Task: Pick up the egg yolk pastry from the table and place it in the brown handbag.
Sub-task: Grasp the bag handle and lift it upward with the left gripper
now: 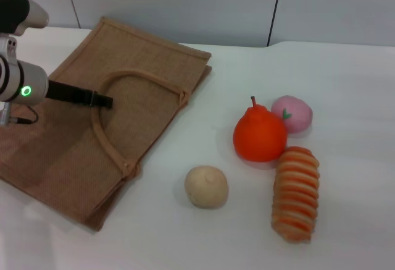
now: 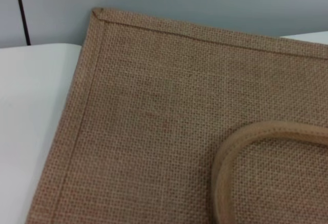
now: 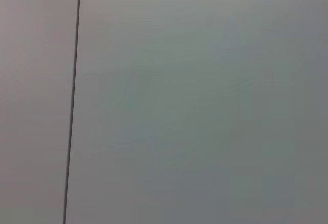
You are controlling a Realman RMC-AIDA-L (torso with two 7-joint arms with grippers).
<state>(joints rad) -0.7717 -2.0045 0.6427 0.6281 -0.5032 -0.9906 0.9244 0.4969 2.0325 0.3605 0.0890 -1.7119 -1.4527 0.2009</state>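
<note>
Lab-like: bare white table (image 1: pixel 345 84), plain panelled wall (image 1: pixel 185 4).

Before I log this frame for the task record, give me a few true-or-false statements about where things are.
1. The egg yolk pastry lies on the table, outside the brown handbag. True.
2. The left gripper holds the pastry. False: it is over the handbag, by a handle; the pastry lies apart.
3. The striped bread roll is inside the handbag. False: it lies on the table.
4. The pink peach lies behind the orange fruit. True.
</note>
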